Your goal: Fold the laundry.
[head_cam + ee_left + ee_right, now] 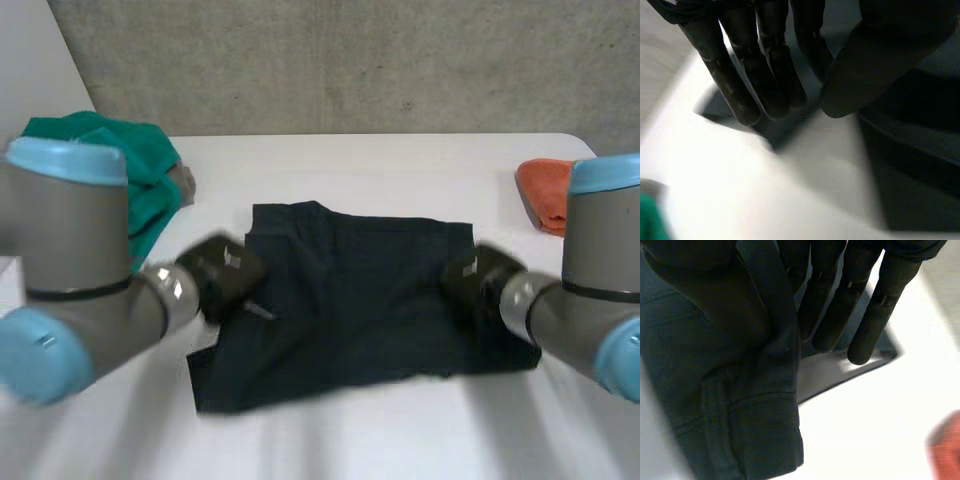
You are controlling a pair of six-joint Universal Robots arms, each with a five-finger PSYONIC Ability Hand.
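A dark navy garment [350, 300] is held stretched between my hands over the middle of the white table [400, 170]. My left hand [222, 272] is at its left edge. In the left wrist view the fingers [765, 75] and thumb close together on a corner of the garment [785, 131] at their tips. My right hand [478, 280] is at the garment's right edge. In the right wrist view a fold of the garment [740, 430] runs up between the thumb and the fingers [840, 300], pinched there.
A crumpled green cloth [130, 170] lies at the table's back left, and it also shows beside the left hand [647, 220]. An orange cloth [545, 195] lies at the back right edge, close to the right hand [947, 445]. Bare table runs along the front.
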